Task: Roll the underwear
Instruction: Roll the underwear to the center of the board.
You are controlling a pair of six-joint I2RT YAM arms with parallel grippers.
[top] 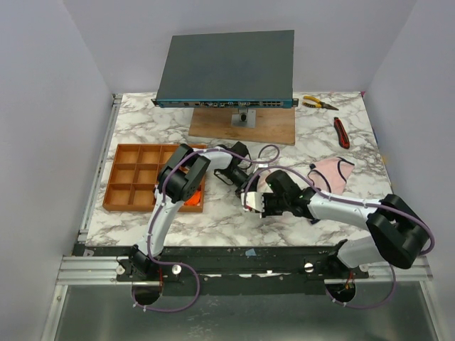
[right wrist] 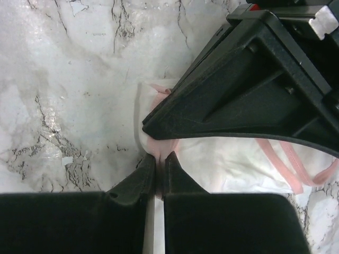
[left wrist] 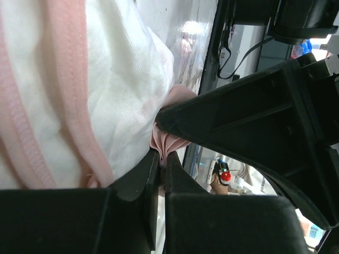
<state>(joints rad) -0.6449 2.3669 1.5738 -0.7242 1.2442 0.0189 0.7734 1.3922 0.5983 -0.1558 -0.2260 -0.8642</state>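
Two pinches on cream underwear (right wrist: 233, 169), centre of top view: left gripper (left wrist: 161, 153) and right gripper (right wrist: 158, 156) both clamped on cloth. Best roll evenly, edges taut.

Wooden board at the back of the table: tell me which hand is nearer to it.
Left. The left hand sits just in front of the wooden board; the right hand is farther back toward the table's near edge.

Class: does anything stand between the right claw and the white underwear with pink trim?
Nothing visible does. The right claw pinches the white underwear directly on the marble table, and the left claw grips it too.
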